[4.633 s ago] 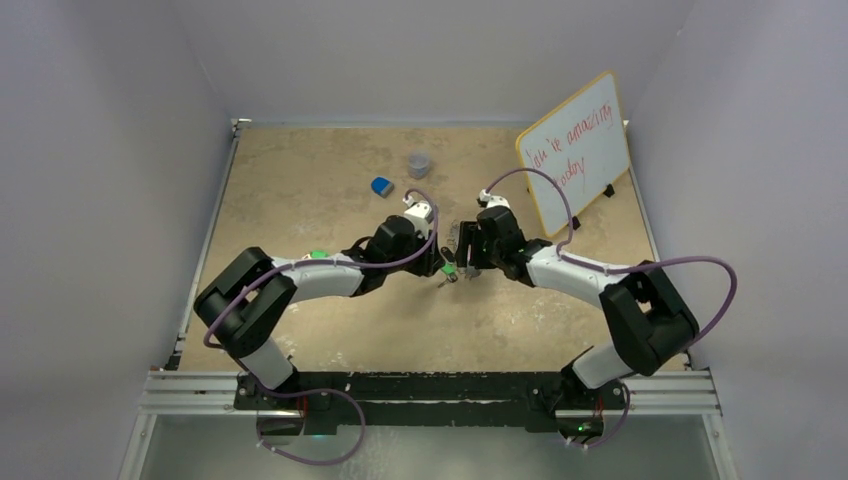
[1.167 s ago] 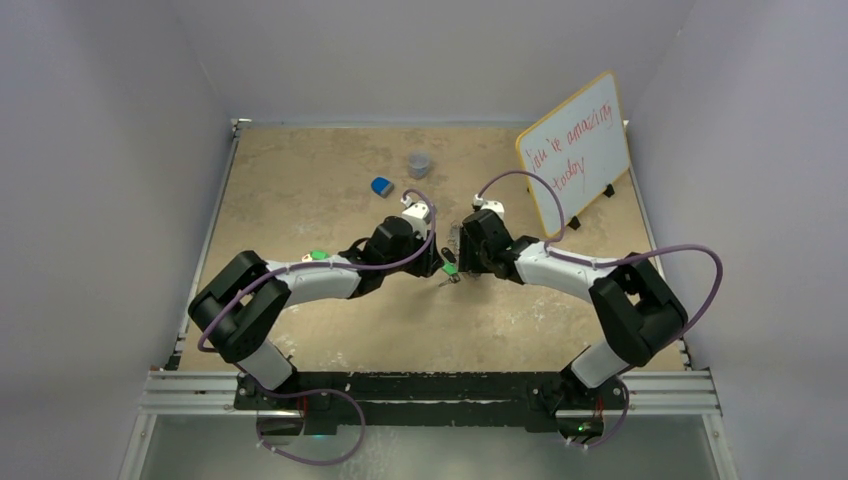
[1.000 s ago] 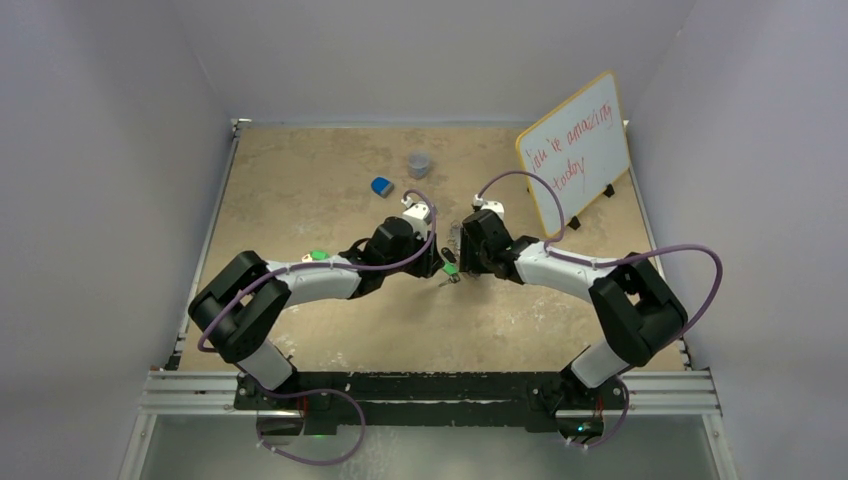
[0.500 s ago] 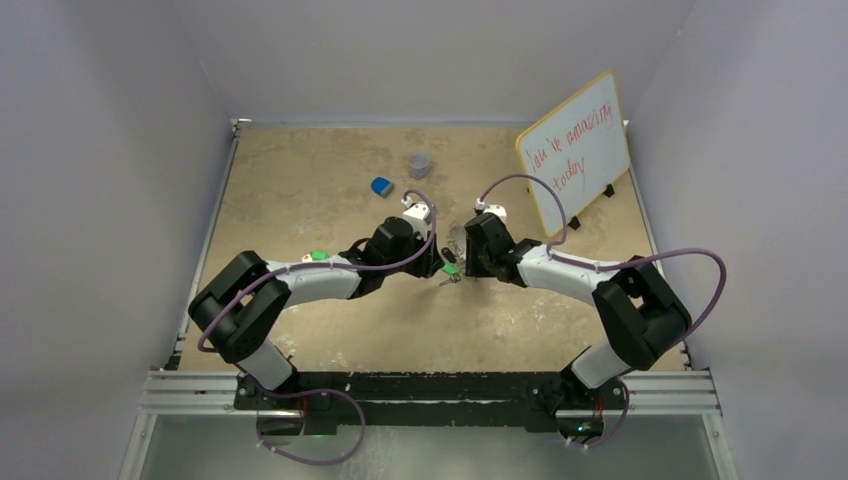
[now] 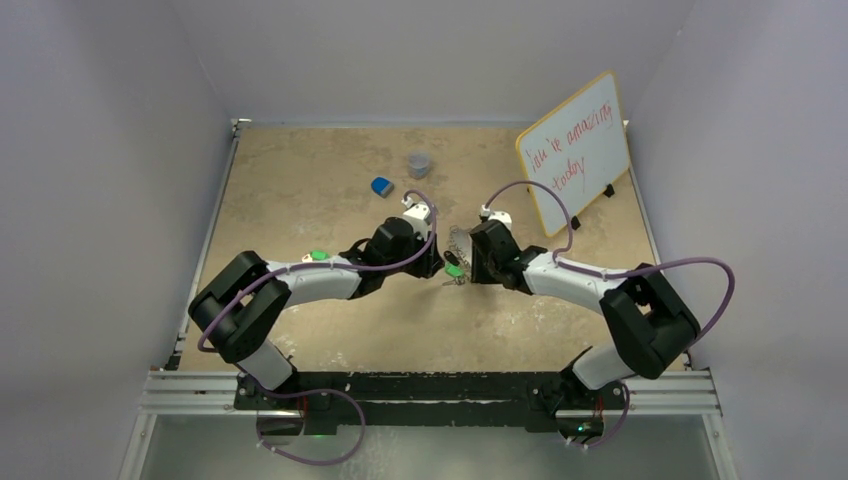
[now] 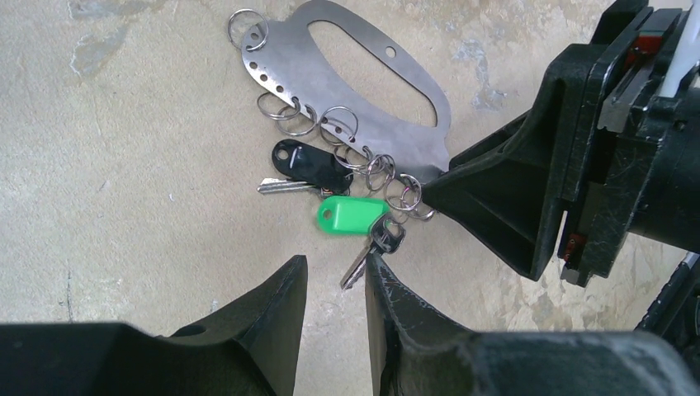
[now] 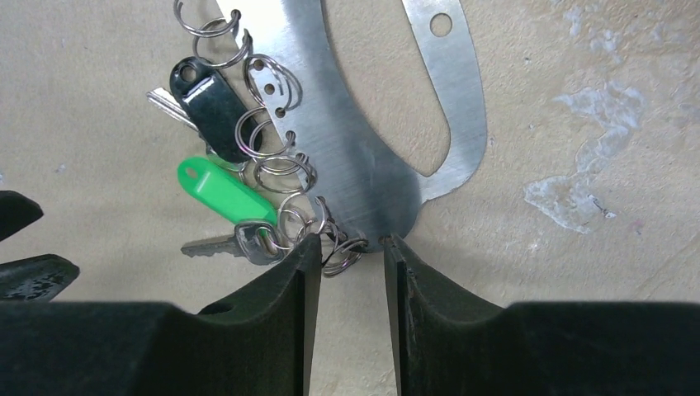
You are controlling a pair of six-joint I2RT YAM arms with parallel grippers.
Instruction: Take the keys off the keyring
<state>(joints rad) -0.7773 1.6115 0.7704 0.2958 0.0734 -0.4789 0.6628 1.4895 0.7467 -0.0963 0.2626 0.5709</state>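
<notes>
The keyring is a flat silver metal plate with a long slot and several small split rings along one edge, lying on the table; it also shows in the right wrist view and the top view. A silver key hangs by a green tag; another key sits under a black tag. My left gripper is narrowly open, its tips just short of the green-tagged key's blade. My right gripper is open, its tips straddling the plate's narrow end and a split ring.
A blue lump and a grey cup stand on the table behind the arms. A whiteboard with red writing leans at the back right. Walls enclose the table on three sides.
My right wrist has shifted a little right and nearer, still at the plate's end. The left arm has held still over the last second.
</notes>
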